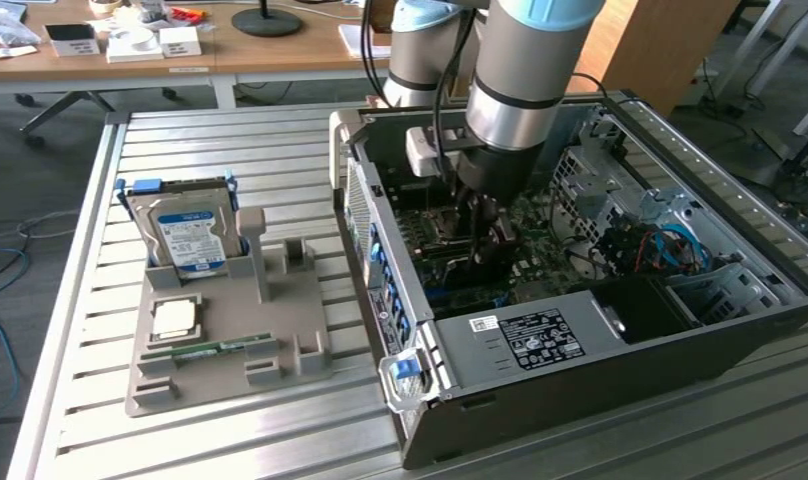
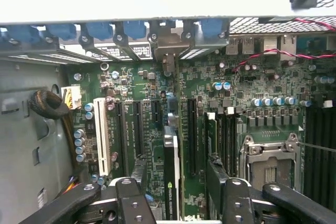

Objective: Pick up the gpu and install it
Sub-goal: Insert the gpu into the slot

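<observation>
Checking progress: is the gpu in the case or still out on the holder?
In the case: the gpu stands on edge between the gripper fingers, over the motherboard.

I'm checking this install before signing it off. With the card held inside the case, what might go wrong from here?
1. The gpu hangs edge-on between the gripper fingers above the motherboard; if it is off line with a slot, it may press on the board instead.
2. The red and black wire and capacitors lie close by and might be snagged or knocked.
3. The empty CPU socket beside the card looks exposed to a slip.
</observation>
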Motion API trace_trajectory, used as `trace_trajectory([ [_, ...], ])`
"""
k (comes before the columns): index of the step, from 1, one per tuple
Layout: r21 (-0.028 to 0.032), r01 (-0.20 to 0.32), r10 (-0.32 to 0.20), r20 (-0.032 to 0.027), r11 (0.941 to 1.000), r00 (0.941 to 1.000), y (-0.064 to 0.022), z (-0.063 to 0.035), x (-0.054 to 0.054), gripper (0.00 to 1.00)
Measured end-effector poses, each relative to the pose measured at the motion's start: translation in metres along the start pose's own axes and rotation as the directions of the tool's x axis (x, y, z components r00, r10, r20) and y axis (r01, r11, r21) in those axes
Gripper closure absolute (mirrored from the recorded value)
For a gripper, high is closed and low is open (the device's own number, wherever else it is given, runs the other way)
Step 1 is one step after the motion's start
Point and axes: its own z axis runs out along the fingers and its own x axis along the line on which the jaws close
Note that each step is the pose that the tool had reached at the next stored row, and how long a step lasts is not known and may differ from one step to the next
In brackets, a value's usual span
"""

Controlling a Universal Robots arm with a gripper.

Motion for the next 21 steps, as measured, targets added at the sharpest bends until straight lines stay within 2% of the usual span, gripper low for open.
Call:
trace_trajectory([
  [9, 0.0, 0.0, 0.0, 0.0, 1.0, 1.0, -0.0004, -0.0104, 0.0, 0.42],
  [21, 0.0, 0.0, 0.0, 0.0, 1.0, 1.0, -0.0005, -0.0131, -0.001, 0.42],
])
